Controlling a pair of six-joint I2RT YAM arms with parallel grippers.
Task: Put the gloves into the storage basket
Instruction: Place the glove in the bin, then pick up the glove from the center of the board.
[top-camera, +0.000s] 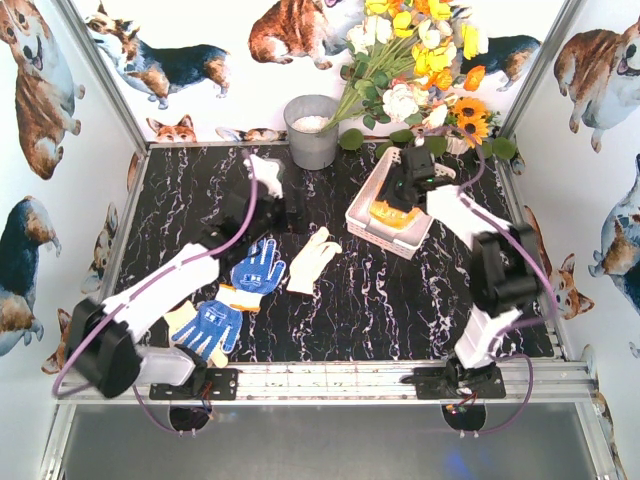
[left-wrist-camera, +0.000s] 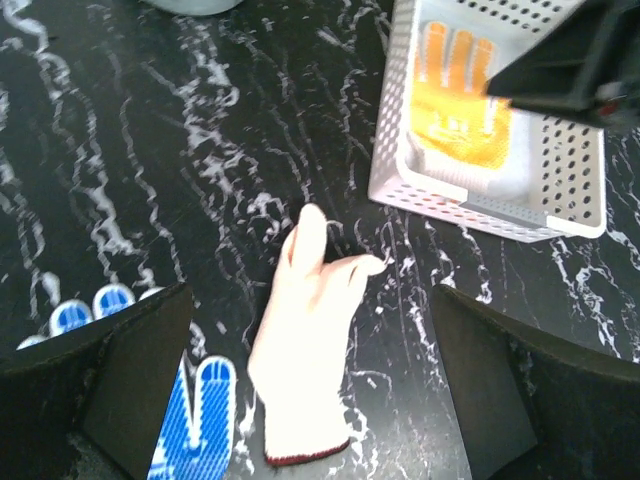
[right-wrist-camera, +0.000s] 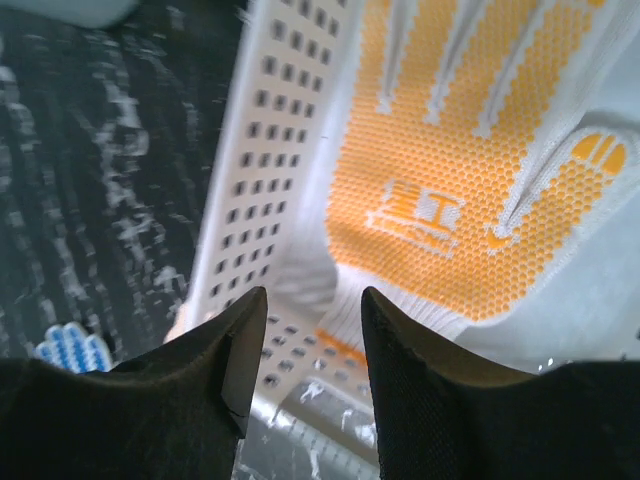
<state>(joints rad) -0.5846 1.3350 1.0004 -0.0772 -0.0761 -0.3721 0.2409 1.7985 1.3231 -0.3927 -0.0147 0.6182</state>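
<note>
The left claw (left-wrist-camera: 310, 370) is spread wide and holds nothing. Nearest the arms, well off to the left of the storage basket (top-camera: 362, 215), two blue gloves (top-camera: 258, 268) lie flat on the table (top-camera: 400, 310). They are not in the basket yet. A bit farther on, the white glove (left-wrist-camera: 300, 350) lies just to the left of the basket. The left claw hangs right over it, I think so it can drop down and pinch it next.

The right claw (right-wrist-camera: 310, 340) hangs over the basket. Its fingers are apart and pinch nothing. The yellow glove (right-wrist-camera: 450, 170) lies flat inside the basket, so that one looks done.

Behind the basket, to its left, stands a grey bucket (top-camera: 312, 130). It is not where gloves go.
</note>
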